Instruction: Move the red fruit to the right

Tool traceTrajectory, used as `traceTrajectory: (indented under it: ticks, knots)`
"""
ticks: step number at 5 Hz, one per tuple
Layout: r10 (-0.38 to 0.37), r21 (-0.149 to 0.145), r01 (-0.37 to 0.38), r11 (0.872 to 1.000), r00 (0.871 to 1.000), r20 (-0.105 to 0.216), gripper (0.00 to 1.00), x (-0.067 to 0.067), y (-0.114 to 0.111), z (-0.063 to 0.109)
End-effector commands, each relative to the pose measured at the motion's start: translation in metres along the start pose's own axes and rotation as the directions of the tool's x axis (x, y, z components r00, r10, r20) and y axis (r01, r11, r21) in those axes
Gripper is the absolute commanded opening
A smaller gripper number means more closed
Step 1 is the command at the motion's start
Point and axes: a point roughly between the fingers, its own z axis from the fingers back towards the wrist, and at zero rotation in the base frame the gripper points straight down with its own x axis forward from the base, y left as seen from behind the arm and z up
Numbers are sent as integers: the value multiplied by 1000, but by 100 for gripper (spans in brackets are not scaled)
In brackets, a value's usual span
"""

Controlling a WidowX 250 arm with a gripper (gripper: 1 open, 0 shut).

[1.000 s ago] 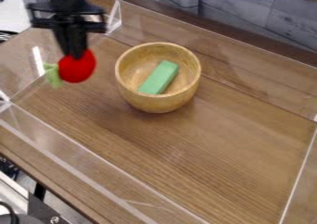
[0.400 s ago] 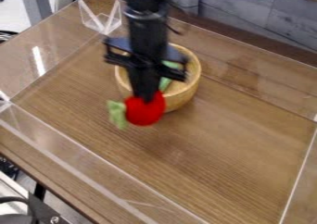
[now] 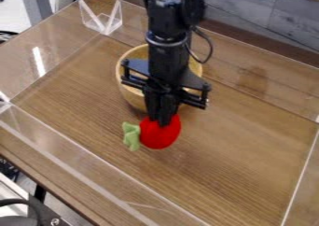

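The red fruit (image 3: 159, 134) is a small round bright red toy with a light green leafy top sticking out to its left. It hangs just above the wooden table, in front of the wooden bowl (image 3: 131, 69). My gripper (image 3: 159, 120) points straight down and is shut on the red fruit from above. The black arm rises up the middle of the view and hides most of the bowl and whatever lies inside it.
A clear plastic wall (image 3: 149, 196) rings the wooden table (image 3: 249, 155). The bowl stands just behind the gripper. A dark grey panel runs along the back.
The gripper has carried the red fruit from the left side of the table to the right, across the front of the bowl, and slightly lower.
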Motion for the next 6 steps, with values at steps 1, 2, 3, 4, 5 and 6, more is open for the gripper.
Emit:
traceTrajectory:
  ticks: [1,2,3,4,5,6]
  knots:
    - [-3,-4,4,1000,999,41,0,4,0,4]
    - [-6,-1,6,1000,999,32,0,4,2,0]
    - [-7,3,7,1000,1000,23,0,3,4,-5]
    - [-8,7,8,1000,1000,13,0,3,5,-9]
    - [-10,9,10,1000,1000,5,0,4,7,-13]
    - [-12,10,12,1000,1000,0,0,4,8,-17]
